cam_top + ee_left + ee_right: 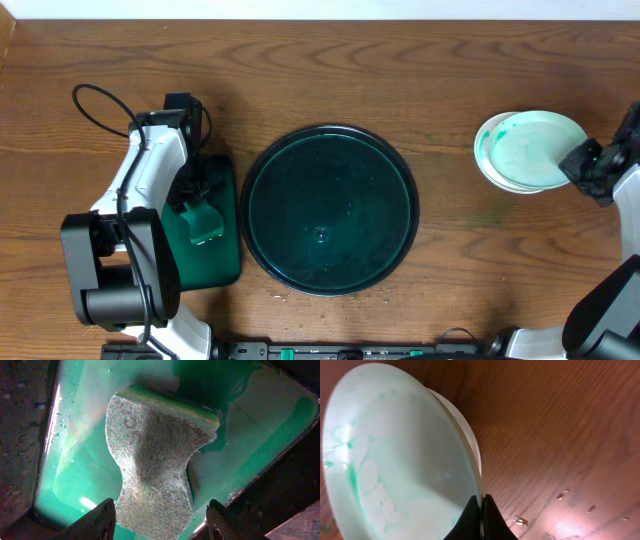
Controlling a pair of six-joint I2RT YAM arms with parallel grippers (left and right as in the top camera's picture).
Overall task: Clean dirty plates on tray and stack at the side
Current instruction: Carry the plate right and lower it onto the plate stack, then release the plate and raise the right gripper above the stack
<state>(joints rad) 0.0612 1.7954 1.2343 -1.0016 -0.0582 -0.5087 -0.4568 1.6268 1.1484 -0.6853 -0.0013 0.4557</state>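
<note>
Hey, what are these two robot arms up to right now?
They are cleaning plates. The left pincer is open above a sponge in a green tub beside the round dark tray, which has no plates on it. The right pincer pinches the rim of a pale plate smeared with green, holding it just above a second plate at the right side of the table.

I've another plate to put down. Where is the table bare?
Bare wood lies between the tray and the plates, and along the far edge beyond the tray. Left of the tray is crowded: the tub and left arm sit close beside it.
</note>
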